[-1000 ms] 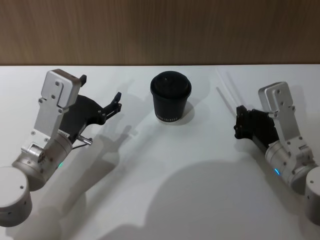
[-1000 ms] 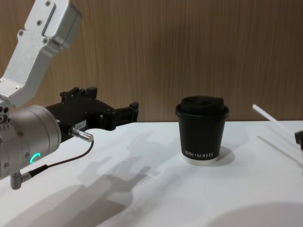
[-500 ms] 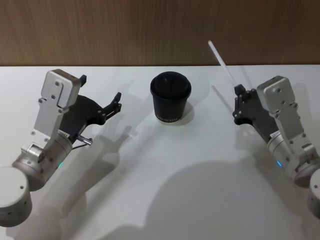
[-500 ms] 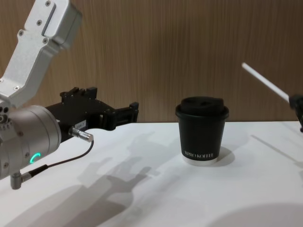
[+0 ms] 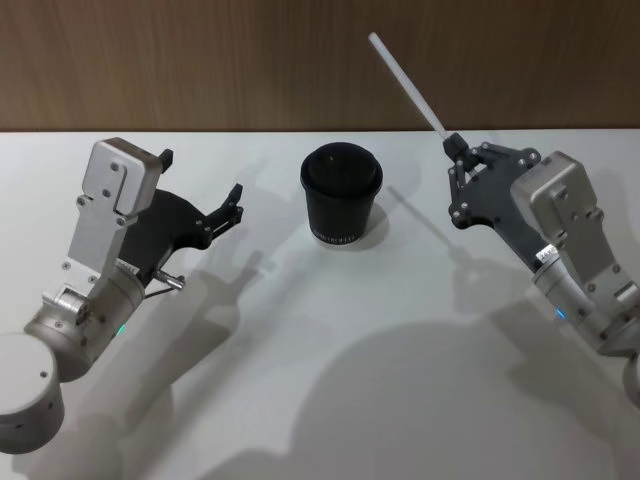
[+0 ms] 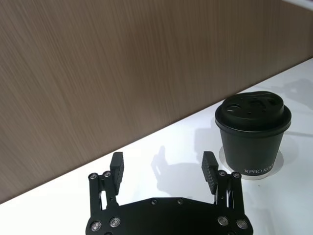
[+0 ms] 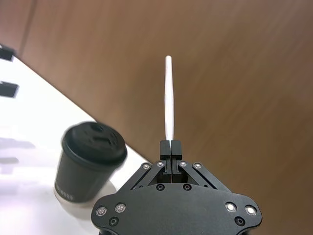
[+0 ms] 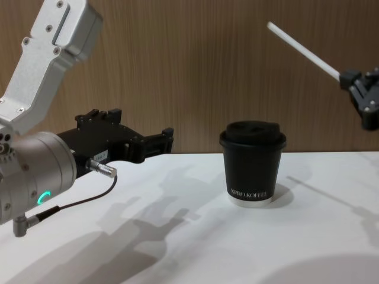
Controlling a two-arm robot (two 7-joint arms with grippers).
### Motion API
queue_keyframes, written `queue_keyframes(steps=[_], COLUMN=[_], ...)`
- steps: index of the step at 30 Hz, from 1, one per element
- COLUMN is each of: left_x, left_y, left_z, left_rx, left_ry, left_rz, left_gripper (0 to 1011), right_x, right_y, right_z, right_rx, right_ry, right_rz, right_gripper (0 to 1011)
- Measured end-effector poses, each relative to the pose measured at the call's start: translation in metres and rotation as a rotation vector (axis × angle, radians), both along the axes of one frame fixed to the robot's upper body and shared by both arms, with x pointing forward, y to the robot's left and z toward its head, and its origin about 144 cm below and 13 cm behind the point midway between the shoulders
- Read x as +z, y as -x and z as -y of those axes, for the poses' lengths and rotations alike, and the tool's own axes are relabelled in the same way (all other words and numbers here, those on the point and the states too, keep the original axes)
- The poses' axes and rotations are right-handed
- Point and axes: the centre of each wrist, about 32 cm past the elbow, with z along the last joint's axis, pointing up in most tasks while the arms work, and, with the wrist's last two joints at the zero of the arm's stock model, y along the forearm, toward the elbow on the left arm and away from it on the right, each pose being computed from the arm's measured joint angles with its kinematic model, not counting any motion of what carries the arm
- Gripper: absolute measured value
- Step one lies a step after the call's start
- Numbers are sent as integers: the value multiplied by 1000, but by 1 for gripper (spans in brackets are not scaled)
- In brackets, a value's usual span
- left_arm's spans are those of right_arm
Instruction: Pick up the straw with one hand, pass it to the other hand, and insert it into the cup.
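Pickup done, handover pending. Fingers of right gripper (image 5: 453, 150) pinch straw (image 5: 408, 85) by its end, shaft jutting past fingertips. Fingers of left gripper (image 5: 200, 177) spread, cup (image 5: 341, 195) beside them. Next: bring straw between them.

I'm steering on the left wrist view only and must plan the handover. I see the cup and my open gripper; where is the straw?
Observer: The straw is pinched by its lower end in the right gripper, above the table.
Operator: How is it angled?
Observer: It slants upward, its free end leaning toward the cup and well above the lid.
Operator: Where do the two grippers sit?
Observer: The left gripper is on the cup's left, the right gripper on its right, with the cup between them.
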Motion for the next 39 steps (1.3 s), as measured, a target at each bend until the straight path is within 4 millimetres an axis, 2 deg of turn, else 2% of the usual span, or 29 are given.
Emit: queue_keyframes(steps=[16,39], left_x=[7,47], left_y=[0,6], left_z=[-2,-22], left_rx=[-42,-304], left_ry=[26,319], left_rz=[6,-23], left_gripper=[1003,1003], right_x=[18,26], right_y=[-4,-6], right_z=[-1,-2], right_rx=[202,285], right_ry=[39,57], right_rz=[150,212], right_gripper=[9,9])
